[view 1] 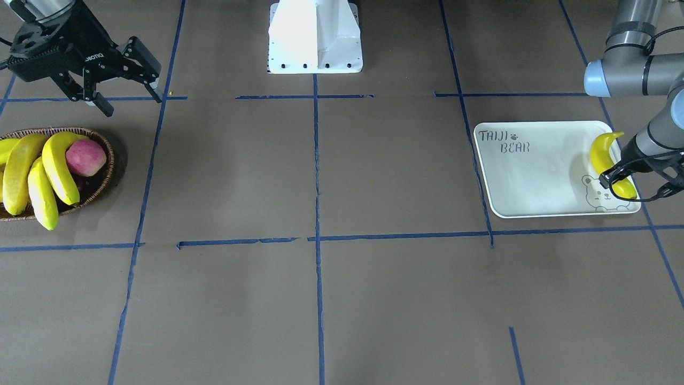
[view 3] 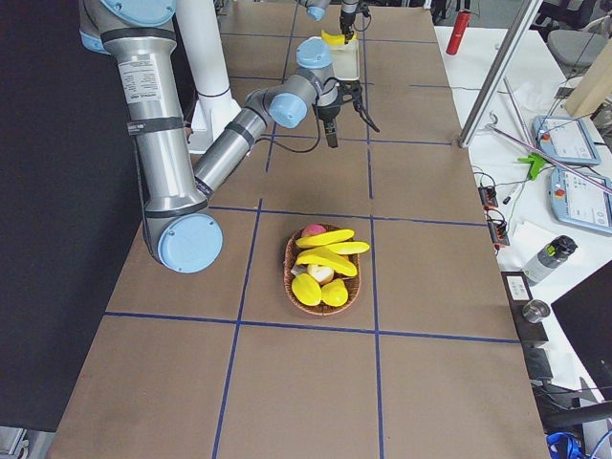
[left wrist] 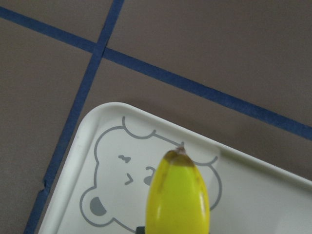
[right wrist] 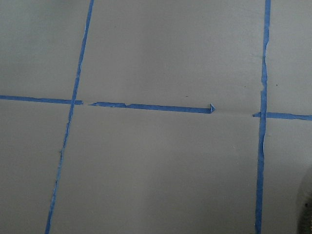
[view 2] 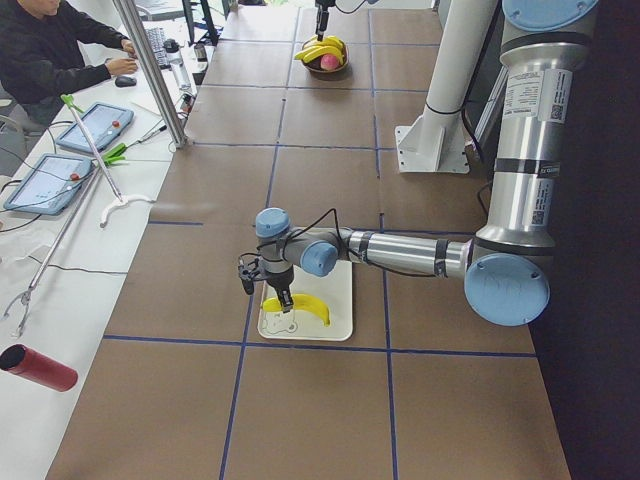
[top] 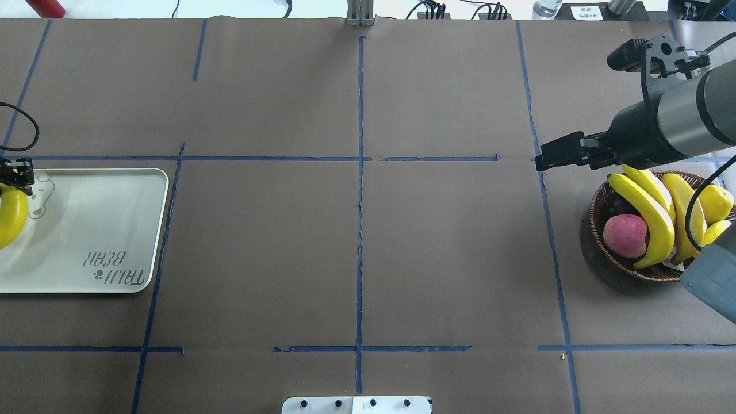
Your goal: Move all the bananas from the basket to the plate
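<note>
The plate [view 1: 534, 176] lies at my left end of the table and also shows in the overhead view [top: 86, 230]. One banana [view 1: 604, 152] is held just above it by the bear face. My left gripper [view 1: 614, 181] is down over the banana's middle, its fingers closed against its sides. The left wrist view shows the banana's tip [left wrist: 178, 195] over the bear print. The basket [top: 598, 207] at my right end holds three long bananas [top: 644, 213]. My right gripper [view 1: 128, 101] hangs open and empty above the table, beside the basket.
The basket also holds a red-pink apple [top: 625, 234] and short stubby yellow fruit [top: 716, 201]. Blue tape lines cross the brown paper. The white robot base [view 1: 315, 37] stands mid-table. The right wrist view shows only paper, tape and a sliver of the basket's edge.
</note>
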Controlling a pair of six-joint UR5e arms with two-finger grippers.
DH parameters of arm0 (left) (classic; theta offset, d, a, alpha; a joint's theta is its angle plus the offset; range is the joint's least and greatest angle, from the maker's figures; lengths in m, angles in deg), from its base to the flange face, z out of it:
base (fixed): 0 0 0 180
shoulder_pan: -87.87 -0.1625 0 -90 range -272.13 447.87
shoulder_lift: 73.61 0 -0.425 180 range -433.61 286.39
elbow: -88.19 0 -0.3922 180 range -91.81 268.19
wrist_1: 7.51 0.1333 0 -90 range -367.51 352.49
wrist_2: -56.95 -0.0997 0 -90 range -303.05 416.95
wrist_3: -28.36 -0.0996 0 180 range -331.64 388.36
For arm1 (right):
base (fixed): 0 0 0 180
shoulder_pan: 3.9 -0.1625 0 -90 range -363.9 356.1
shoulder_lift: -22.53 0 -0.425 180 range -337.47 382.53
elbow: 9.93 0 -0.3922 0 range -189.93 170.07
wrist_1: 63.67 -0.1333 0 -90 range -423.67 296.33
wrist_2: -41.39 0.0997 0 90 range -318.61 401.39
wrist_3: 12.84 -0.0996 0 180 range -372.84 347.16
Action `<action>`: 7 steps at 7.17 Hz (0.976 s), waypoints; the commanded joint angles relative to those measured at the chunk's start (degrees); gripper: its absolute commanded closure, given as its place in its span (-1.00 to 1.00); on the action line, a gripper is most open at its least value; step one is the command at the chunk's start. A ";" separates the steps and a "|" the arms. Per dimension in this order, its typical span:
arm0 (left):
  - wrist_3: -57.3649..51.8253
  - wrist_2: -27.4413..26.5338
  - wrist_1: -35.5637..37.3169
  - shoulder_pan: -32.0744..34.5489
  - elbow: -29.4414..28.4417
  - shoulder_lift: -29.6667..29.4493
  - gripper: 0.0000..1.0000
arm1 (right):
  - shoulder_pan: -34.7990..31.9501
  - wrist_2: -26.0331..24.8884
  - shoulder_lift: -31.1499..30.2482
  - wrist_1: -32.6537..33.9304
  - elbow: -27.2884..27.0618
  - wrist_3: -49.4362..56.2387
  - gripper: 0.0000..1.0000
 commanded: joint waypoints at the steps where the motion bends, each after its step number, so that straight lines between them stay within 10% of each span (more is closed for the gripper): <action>1: 0.33 -0.34 -0.04 -0.01 -0.13 0.62 -0.22 | -0.07 0.01 0.00 -0.09 -0.16 -0.06 -1.00; 2: 0.51 -0.34 -0.04 -0.01 0.48 0.53 -0.99 | -0.24 0.09 0.00 -0.09 -0.25 -0.06 -1.00; 7: 1.99 0.10 0.49 0.34 11.70 -0.16 -1.00 | -7.32 2.72 -11.02 -0.79 -0.08 16.20 -1.00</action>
